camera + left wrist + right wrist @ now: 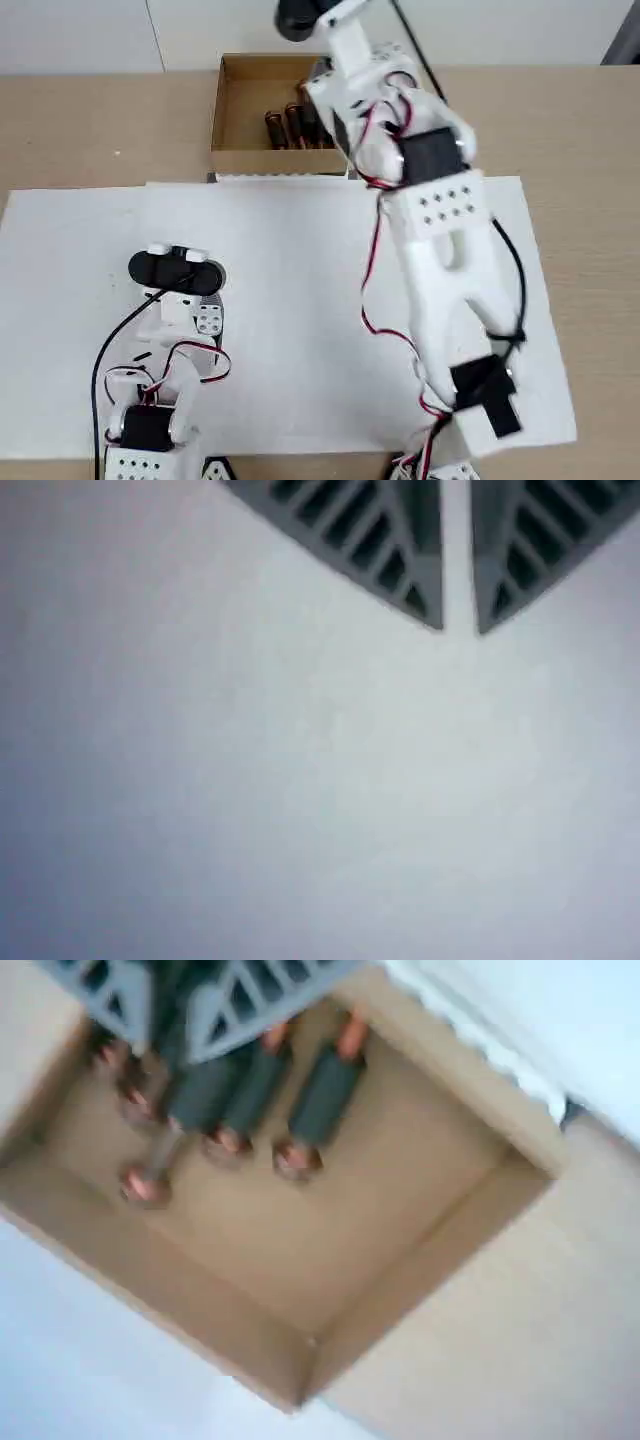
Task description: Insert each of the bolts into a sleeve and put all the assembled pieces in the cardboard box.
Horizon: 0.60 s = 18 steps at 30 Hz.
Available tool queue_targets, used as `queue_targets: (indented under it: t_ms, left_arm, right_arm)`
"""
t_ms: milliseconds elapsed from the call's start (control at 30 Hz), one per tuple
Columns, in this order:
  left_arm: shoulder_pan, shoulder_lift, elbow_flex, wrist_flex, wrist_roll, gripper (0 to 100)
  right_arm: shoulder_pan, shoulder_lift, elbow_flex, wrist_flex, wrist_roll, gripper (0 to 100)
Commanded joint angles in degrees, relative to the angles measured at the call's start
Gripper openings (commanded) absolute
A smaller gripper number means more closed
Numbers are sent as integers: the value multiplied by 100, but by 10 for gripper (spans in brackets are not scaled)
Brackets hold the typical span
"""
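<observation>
Although the right gripper [170, 1048] hangs low inside the cardboard box [282, 160], we cannot tell whether it clamps the dark sleeve [190, 1090] directly under it or merely stands over it. We count at least 3 assembled pieces [322, 1090] lying side by side on the box floor, each a dark sleeve with a copper-coloured bolt [295, 1160] showing at its ends. We judge these pieces small, rigid and fairly light. The round sleeve is likely to roll, though, and the bolt may slide out if tipped, so we would take hold across the middle of the sleeve and keep it level. The left gripper [460, 622] sits over the white sheet [300, 300], nearly together with 1 thin slit between, holding nothing.
</observation>
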Motion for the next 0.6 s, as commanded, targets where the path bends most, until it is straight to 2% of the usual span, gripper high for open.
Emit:
queue_targets:
  t_ms: [0, 167, 300, 567]
  left_arm:
    - [0, -62, -40, 18, -9, 6]
    - [0, -62, -40, 18, -9, 6]
    - [0, -62, -40, 18, -9, 6]
    - [0, -62, -40, 18, -9, 6]
  right_arm:
    - [110, -699, -255, 479, -220, 3]
    - [286, -1262, -255, 1332, -404, 3]
    - [620, -1798, -255, 1912, -686, 3]
    - [1393, -2853, -237, 3196, -738, 4]
